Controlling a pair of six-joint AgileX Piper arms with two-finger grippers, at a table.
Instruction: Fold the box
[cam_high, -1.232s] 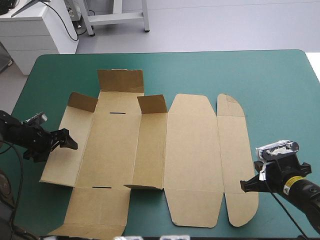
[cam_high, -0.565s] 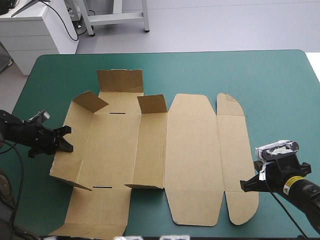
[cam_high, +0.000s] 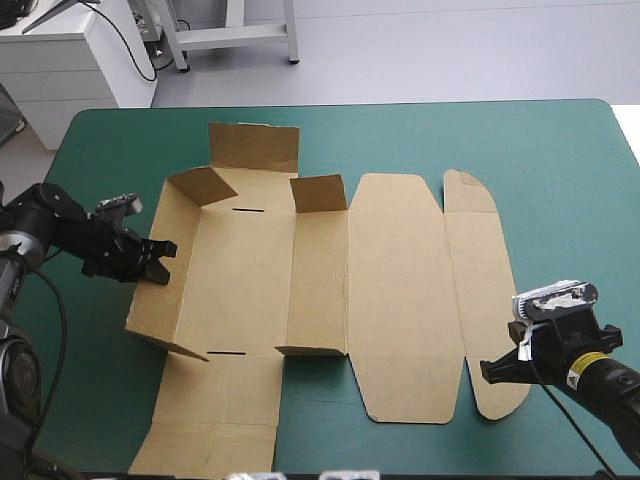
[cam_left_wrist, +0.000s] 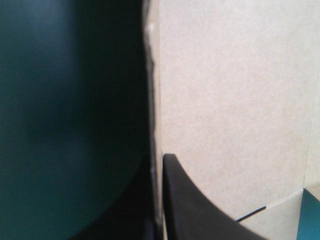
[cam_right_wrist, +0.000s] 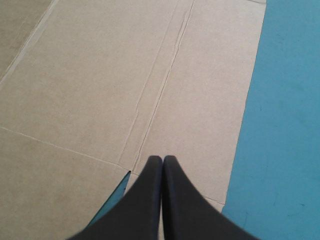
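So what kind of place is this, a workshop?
Probably a robotics lab bench. The left gripper pinches a raised wall of a brown box, the right gripper sits at its other end, and the table is teal-green.

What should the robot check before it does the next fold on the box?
1. Left gripper clamped on the left wall of the box: ok.
2. Left wall raised off the teal-green cover: ok, tilted.
3. Right gripper shut, over the rounded right flap: ok.
4. Right gripper pressing that flap down: no, it is above it.
5. Near flap raised: not ok, lies flat.
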